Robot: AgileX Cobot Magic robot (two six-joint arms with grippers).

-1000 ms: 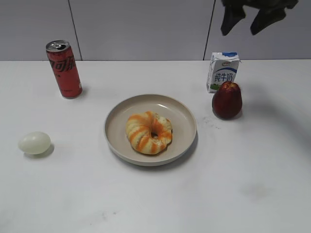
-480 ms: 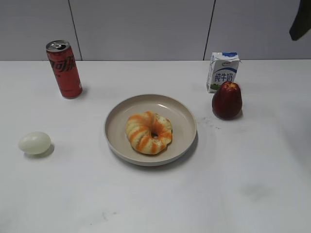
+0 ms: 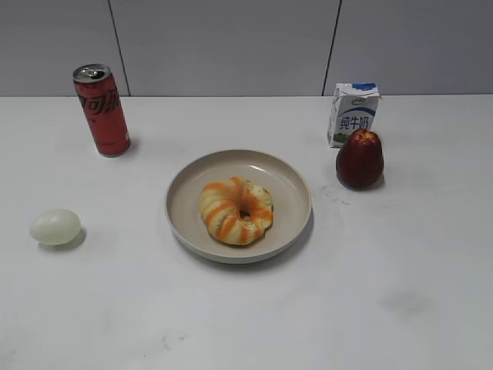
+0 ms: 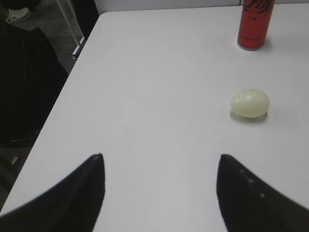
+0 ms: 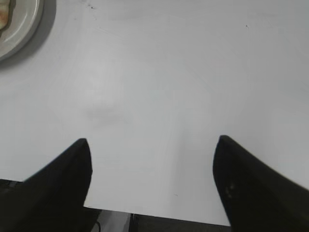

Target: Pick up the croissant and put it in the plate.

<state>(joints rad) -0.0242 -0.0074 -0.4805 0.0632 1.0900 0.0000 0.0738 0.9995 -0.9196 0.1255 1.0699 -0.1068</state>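
The croissant [image 3: 236,210], a ring with orange and pale-yellow stripes, lies inside the beige plate [image 3: 289,185] at the middle of the table. No arm shows in the exterior view. My left gripper [image 4: 160,157] is open and empty over the table's left part, with the egg ahead of it. My right gripper [image 5: 152,141] is open and empty over bare table near the front edge. The plate's rim [image 5: 29,21] with a sliver of croissant [image 5: 4,12] shows at the top left of the right wrist view.
A red cola can [image 3: 102,109] stands at the back left and shows in the left wrist view [image 4: 255,21]. A pale egg [image 3: 55,227] lies at the left [image 4: 249,103]. A milk carton [image 3: 353,113] and a dark red fruit [image 3: 360,159] stand right of the plate.
The right gripper, seen at the top right of the exterior view a second ago, has moved right and out of that view. The croissant and plate have not moved.
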